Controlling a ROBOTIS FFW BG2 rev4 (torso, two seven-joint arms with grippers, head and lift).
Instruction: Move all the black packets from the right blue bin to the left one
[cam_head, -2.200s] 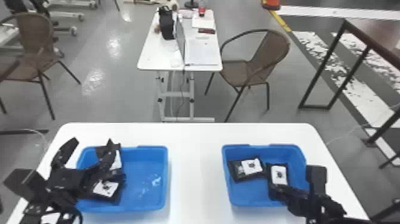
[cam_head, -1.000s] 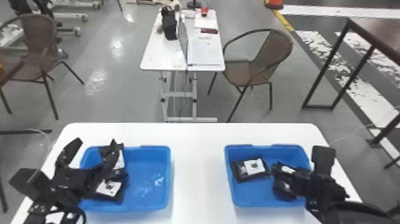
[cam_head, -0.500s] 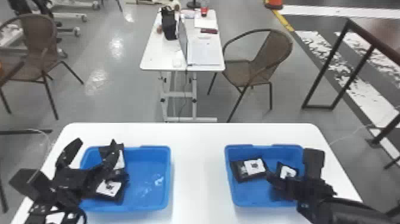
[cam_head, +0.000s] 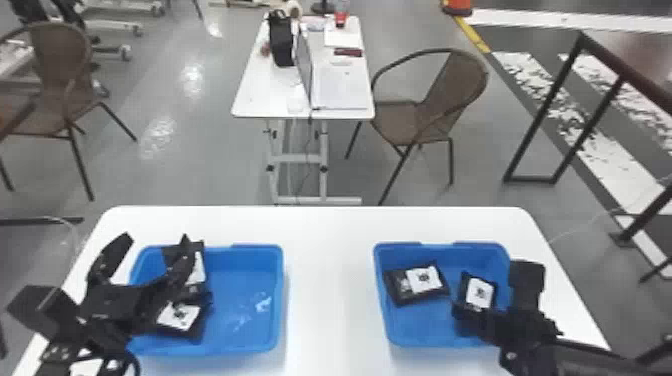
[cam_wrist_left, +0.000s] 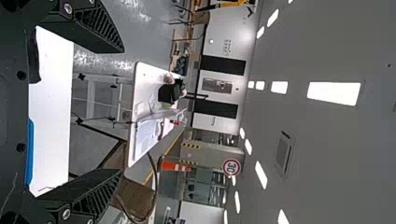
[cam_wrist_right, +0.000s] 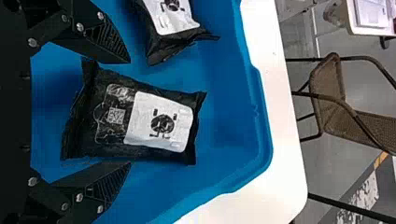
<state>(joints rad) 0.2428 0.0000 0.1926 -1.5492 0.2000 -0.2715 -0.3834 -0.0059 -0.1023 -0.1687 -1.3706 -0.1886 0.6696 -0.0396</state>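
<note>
Your right gripper is at the right bin on the bench, fingers spread and unclenched on either side of the right-hand packet; can't tell if they touch it. Second packet lies flat in that bin, just left of the first, label up. Your left gripper is parked over the outer side of the left bin, fingers wide apart and nothing between them, with two packets in there, one farther back, one nearer you.

Packets lie in both bins on the table.
</note>
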